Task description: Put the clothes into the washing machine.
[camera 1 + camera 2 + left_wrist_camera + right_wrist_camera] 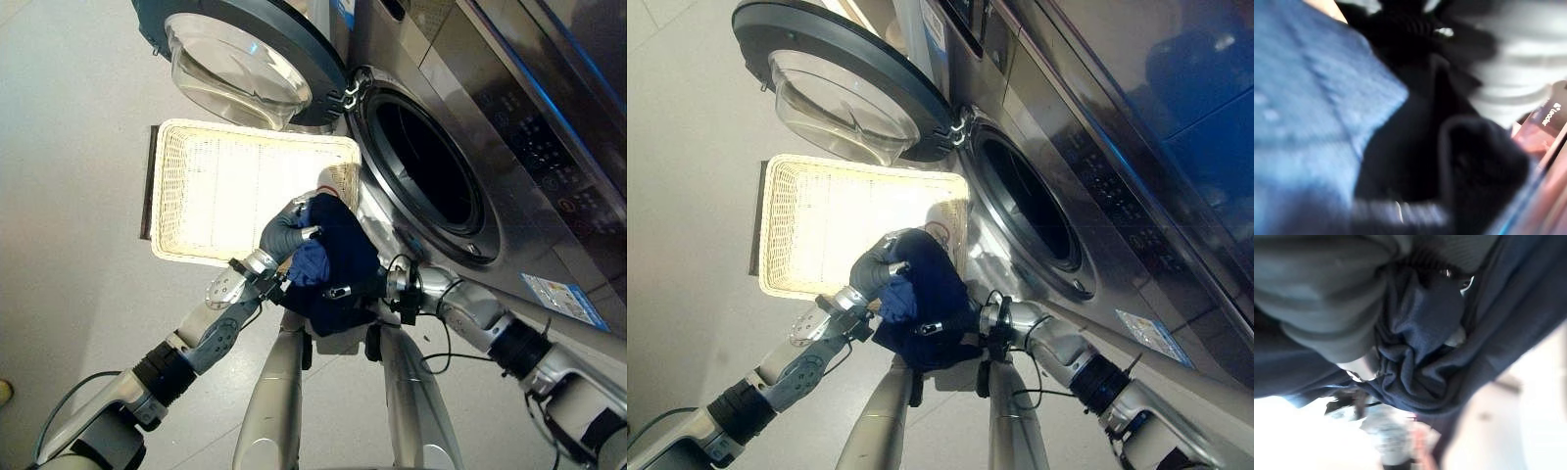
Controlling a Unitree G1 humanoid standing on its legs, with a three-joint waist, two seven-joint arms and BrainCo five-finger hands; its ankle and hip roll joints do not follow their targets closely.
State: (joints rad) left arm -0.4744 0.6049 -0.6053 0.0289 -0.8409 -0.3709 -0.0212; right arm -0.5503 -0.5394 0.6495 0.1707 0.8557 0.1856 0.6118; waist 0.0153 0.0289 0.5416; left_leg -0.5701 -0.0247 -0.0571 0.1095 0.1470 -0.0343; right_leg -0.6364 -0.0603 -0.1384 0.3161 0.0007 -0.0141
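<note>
Left eye view: my left hand [286,235] and right hand [345,290] clutch the dark blue clothes [338,257]; I should lift them together, clearing the drum opening [426,166] rim.

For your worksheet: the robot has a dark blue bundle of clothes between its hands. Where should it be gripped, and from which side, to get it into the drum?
Probably as now: the bundle of clothes hangs loose and bunched, so the left hand takes its basket-side fold while the right hand supports the lower edge nearer the washing machine's opening.
</note>
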